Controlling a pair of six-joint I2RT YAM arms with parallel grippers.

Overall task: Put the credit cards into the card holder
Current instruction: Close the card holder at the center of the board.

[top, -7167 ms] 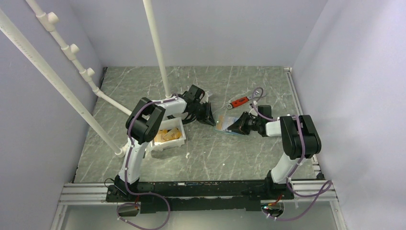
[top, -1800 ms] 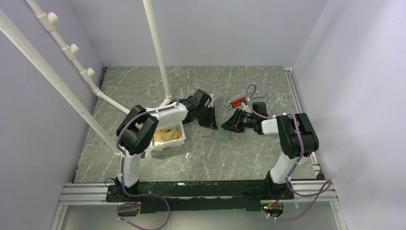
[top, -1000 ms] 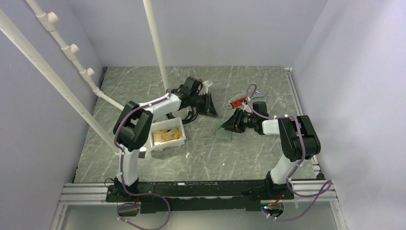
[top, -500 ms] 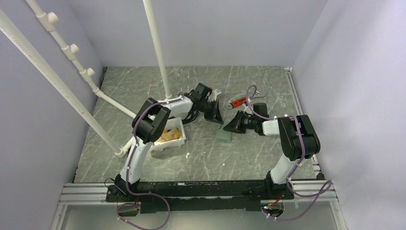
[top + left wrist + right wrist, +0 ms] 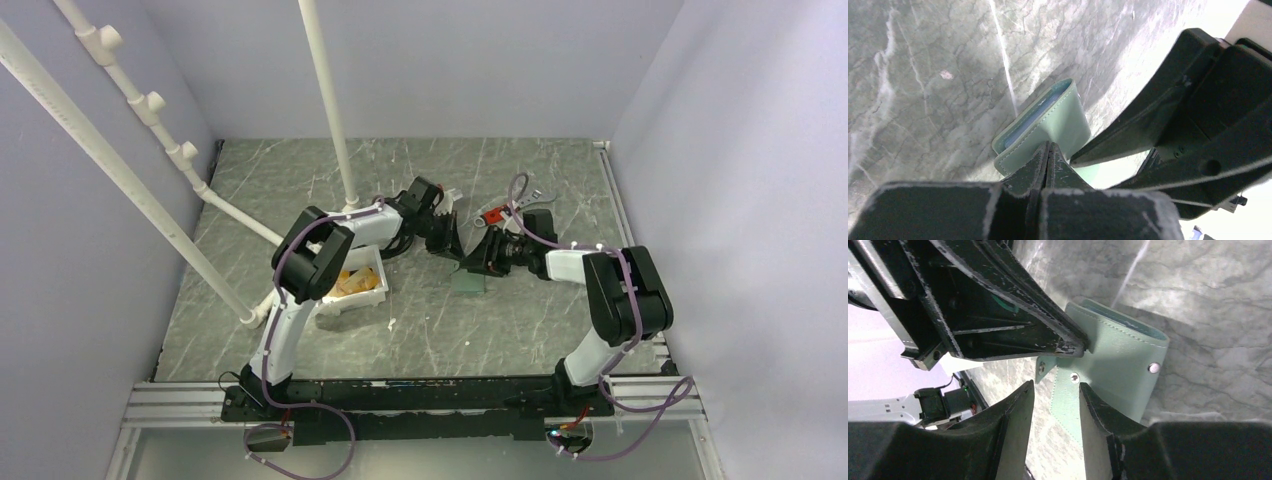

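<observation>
At the centre of the overhead view, the card holder sits folded on the table. The left gripper is clenched, its tips against the cover. The right gripper stands parted astride the snap tab. The holder is probably light and floppy, so pinch the tab.

White shells, bulky black joints and looped purple cables mark the left arm and right arm, whose matte-black left hand and right hand show scuffed edges.
</observation>
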